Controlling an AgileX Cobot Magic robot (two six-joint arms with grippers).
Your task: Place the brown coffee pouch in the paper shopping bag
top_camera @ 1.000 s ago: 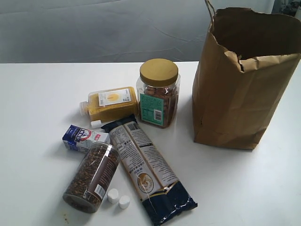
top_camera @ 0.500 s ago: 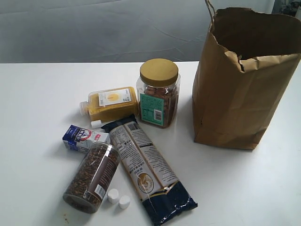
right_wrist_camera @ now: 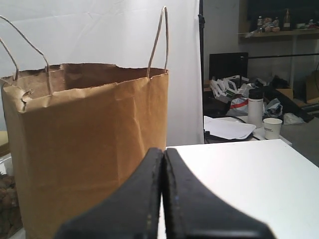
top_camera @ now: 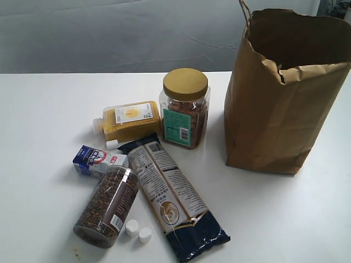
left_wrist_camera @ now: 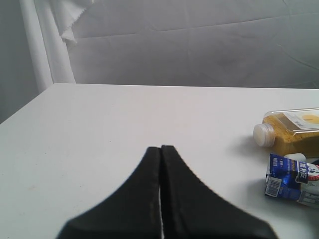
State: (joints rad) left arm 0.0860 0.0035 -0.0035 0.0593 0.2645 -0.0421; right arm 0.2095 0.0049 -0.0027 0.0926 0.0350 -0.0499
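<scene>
Nowhere on the table does the brown coffee pouch show; whether it lies inside the paper shopping bag [top_camera: 285,104], which stands upright at the right, you cannot tell. Your left gripper [left_wrist_camera: 160,148] and right gripper [right_wrist_camera: 163,151] each have their fingers pressed together, holding nothing. The likely risks: reach for something brown and you could take the long pasta packet [top_camera: 173,194] by mistake, or tip the light bag by catching its torn rim. The white table [top_camera: 44,109] is smooth, a wrinkled grey sheet hangs behind, and the right wrist view shows a cluttered workshop beyond.
</scene>
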